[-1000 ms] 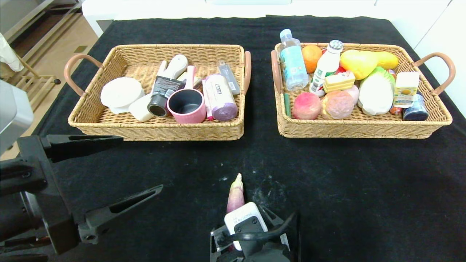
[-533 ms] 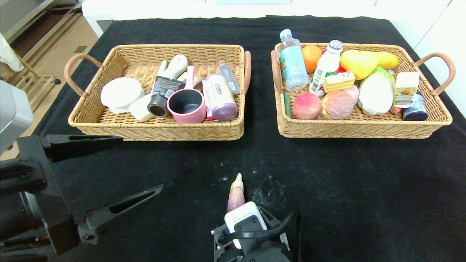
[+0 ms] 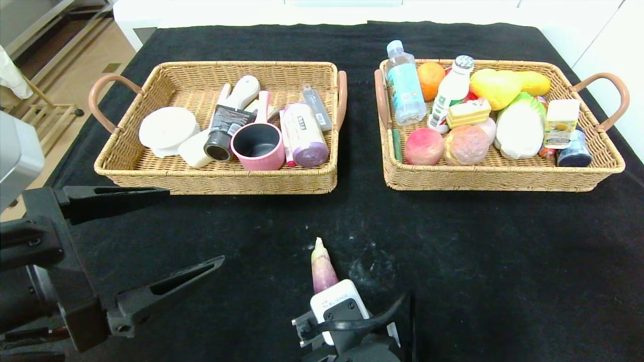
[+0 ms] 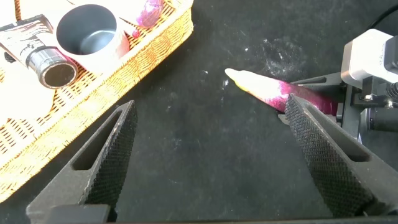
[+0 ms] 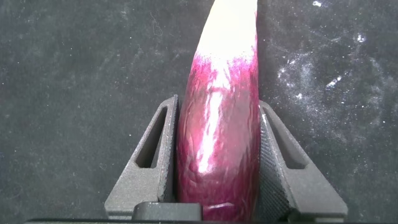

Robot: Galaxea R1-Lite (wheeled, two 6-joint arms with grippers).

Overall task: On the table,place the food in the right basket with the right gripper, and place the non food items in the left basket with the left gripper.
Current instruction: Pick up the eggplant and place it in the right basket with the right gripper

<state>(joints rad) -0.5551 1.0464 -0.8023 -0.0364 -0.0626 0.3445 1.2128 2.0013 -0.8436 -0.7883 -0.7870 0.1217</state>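
My right gripper (image 5: 216, 106) is shut on the long purple eggplant (image 5: 217, 137), its fingers (image 5: 155, 149) pressed on both sides. In the head view the eggplant (image 3: 322, 269) points away from me, low at the table's (image 3: 453, 251) front middle, sticking out beyond the right wrist (image 3: 347, 322). My left gripper (image 3: 196, 224) is open and empty at the front left, and its own view (image 4: 210, 106) shows the eggplant (image 4: 273, 92) beside it. The white disc (image 3: 166, 128) and black tube (image 3: 224, 130) lie in the left basket (image 3: 216, 183). The yellow carton (image 3: 561, 123) and pear (image 3: 495, 88) lie in the right basket (image 3: 498, 181).
The left basket also holds a pink mug (image 3: 259, 146) and toiletries. The right basket is crowded with a water bottle (image 3: 405, 90), fruit and a cabbage (image 3: 520, 128). Brown hoop handles (image 3: 611, 95) stick out at the baskets' ends. Black cloth lies between the baskets and me.
The eggplant's pale tip has swung a little to the left with the right gripper. The left arm has not moved.
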